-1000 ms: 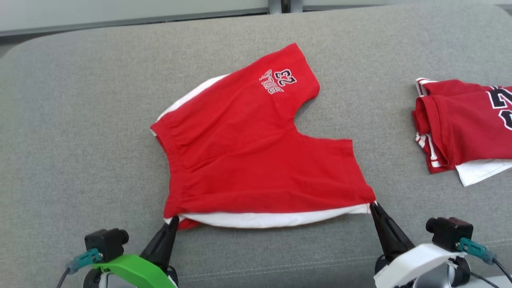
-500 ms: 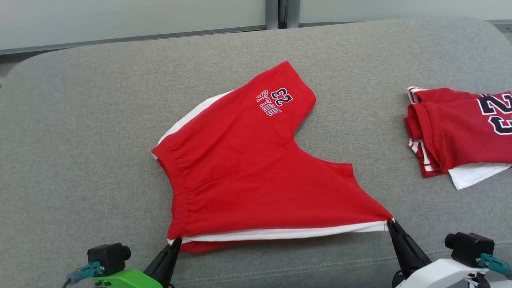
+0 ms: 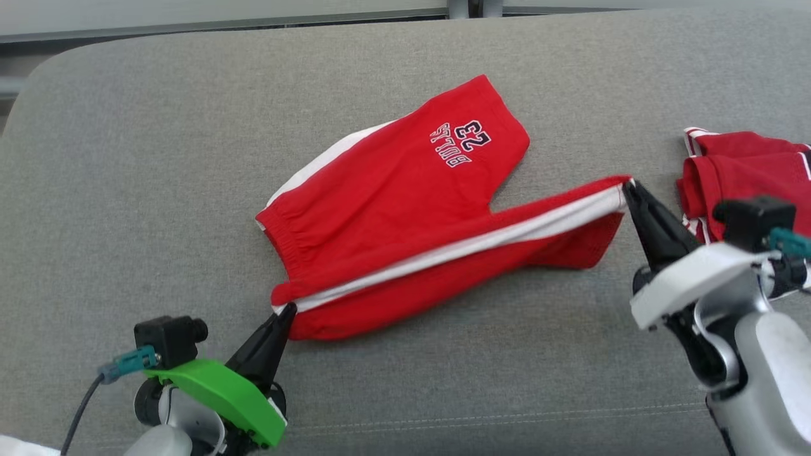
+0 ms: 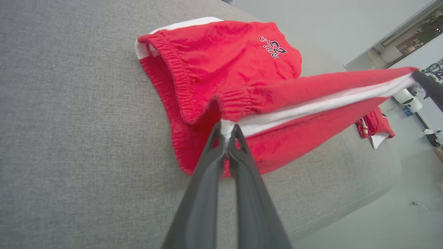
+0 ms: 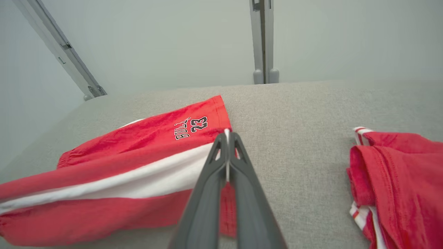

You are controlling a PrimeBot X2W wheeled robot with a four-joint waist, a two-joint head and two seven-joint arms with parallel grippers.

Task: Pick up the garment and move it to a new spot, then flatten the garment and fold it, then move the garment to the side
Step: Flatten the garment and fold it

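The left gripper's (image 3: 288, 309) fingers are clamping the red Bulls shorts (image 3: 393, 202) at the waistband end of their white stripe (image 3: 481, 242). The right gripper's (image 3: 628, 185) fingers are pinching the stripe's hem end. The stripe is stretching taut between the fingertips, and the rest is lying on the grey cushion (image 3: 127, 190) beyond them. A folded red jersey (image 3: 735, 170) is sitting just right of the right fingers.

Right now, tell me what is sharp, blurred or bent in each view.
Head view: even light, shorts sharp, soft shadow under their lifted edge. Left wrist view: wide-angle bend, left claw blurred up close. Right wrist view: right claw soft, print on shorts readable.
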